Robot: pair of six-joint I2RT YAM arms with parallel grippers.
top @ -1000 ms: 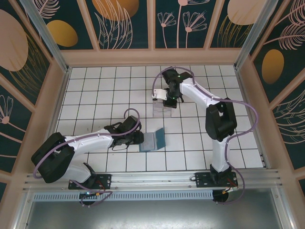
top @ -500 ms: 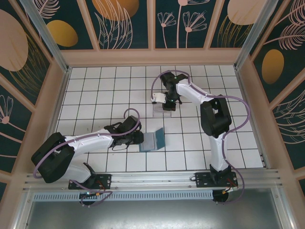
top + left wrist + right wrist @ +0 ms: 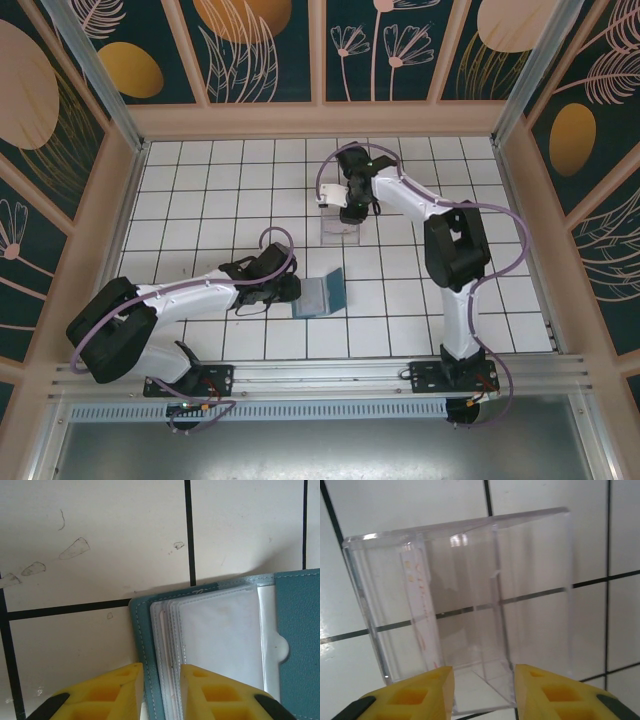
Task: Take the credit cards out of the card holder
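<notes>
Left pincer [image 3: 161, 674] partly open over the cover edge of the card holder [image 3: 296, 630], which lies open on the tiled surface [image 3: 100, 530]; right pincer [image 3: 484, 680] parted, holding nothing, above clear tray [image 3: 530, 580].

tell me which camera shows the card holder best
Left wrist: the card holder lies open up close, with its teal cover, stitching and stacked clear sleeves plain to see. Top external shows it as a small teal patch by the left arm, without detail. Right wrist looks at the clear plastic tray instead.
</notes>
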